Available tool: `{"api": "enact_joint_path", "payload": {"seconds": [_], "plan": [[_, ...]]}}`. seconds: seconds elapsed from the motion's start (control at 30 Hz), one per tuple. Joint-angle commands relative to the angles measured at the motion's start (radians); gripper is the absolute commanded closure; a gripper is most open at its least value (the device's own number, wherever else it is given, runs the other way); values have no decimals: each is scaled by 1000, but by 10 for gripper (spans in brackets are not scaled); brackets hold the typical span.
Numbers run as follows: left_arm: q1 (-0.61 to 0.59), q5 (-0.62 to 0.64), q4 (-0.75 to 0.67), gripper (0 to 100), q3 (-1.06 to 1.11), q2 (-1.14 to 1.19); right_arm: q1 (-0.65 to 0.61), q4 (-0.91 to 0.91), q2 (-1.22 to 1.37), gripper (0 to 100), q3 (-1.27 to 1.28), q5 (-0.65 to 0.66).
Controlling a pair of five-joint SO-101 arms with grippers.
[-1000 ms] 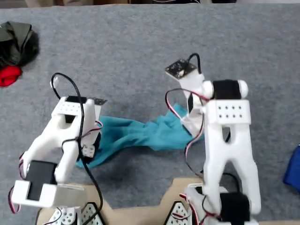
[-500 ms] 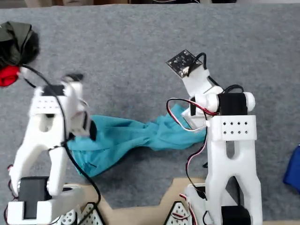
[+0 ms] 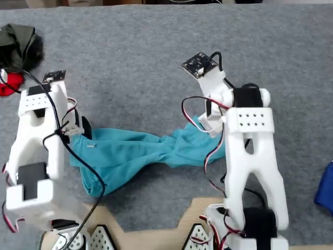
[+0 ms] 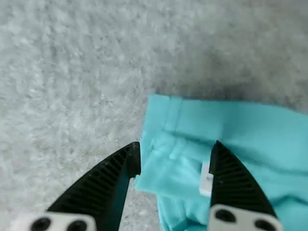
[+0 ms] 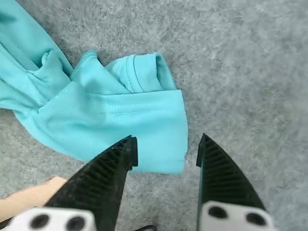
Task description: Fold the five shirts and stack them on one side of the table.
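Arms bent over the teal shirt (image 3: 135, 153), jaws spread.
Left gripper (image 4: 175, 159) straddles one end, right gripper (image 5: 167, 144) the other; my arm hides that end from above.

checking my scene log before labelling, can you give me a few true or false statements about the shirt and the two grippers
1. The teal shirt lies neatly folded on the table. False: it is spread between the arms, unfolded, twisted and bunched in its middle.
2. The left gripper is open at one end of the shirt, by a small white label. True.
3. The right gripper is shut on the shirt. False: it is open, at the shirt's other end.
4. A red cloth and a dark cloth lie together at a far corner of the table. True.
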Motion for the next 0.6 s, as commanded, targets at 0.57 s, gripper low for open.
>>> {"api": "enact_joint_path", "payload": {"seconds": [0.57], "plan": [[8, -49, 381, 905, -308, 85, 15, -28, 38, 781, -5, -11]]}}
